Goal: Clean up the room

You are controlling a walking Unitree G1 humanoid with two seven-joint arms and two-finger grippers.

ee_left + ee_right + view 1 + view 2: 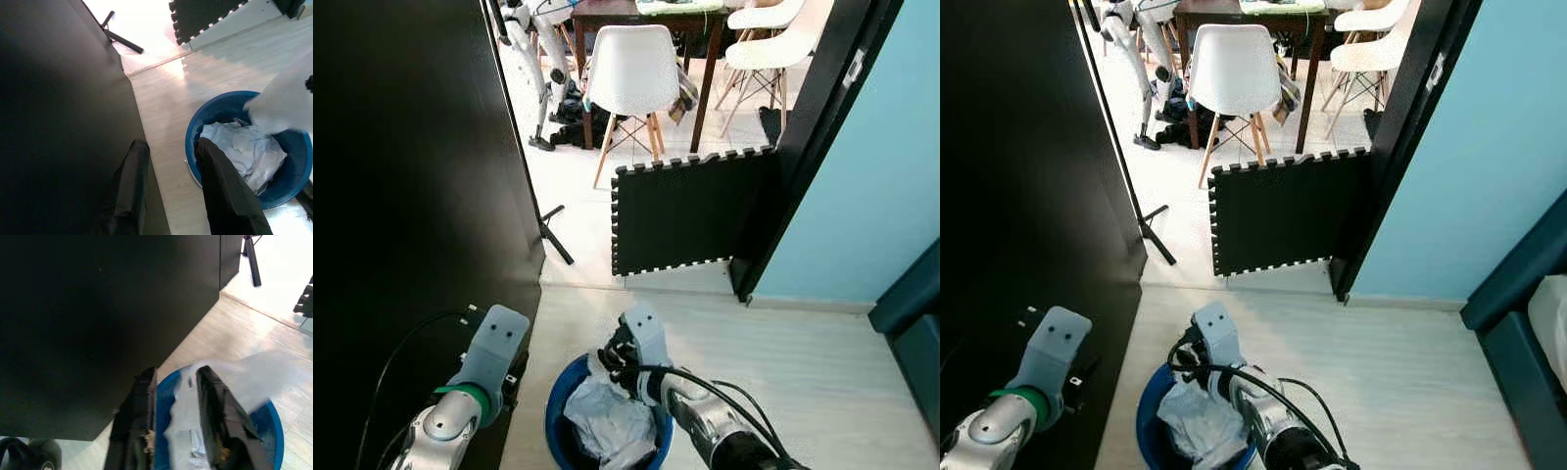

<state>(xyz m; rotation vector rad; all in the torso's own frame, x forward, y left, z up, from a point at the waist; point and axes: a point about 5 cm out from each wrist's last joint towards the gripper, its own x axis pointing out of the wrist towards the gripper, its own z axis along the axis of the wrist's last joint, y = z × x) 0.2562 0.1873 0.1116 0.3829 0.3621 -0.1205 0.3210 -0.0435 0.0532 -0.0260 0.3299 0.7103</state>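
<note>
A blue round bin (pixel 554 403) stands on the pale wood floor right in front of me, holding crumpled white paper (pixel 607 423). My right gripper (pixel 176 374) hangs just over the bin's far rim. Its fingers stand apart, and a blurred white sheet (pixel 234 377) trails between them above the bin. In the left wrist view the same sheet (pixel 283 105) floats over the bin (pixel 195 132). My left gripper (pixel 171 144) is open and holds nothing, low beside the bin's left side, close to the black panel.
A tall black panel (pixel 411 196) walls off my left. A black foam mat (pixel 690 211) leans across the doorway ahead, beside a tripod leg (pixel 553 235). White chairs (pixel 631 69) and a dark table stand beyond. Teal wall (pixel 881 176) and dark blue furniture (pixel 915 323) lie to the right.
</note>
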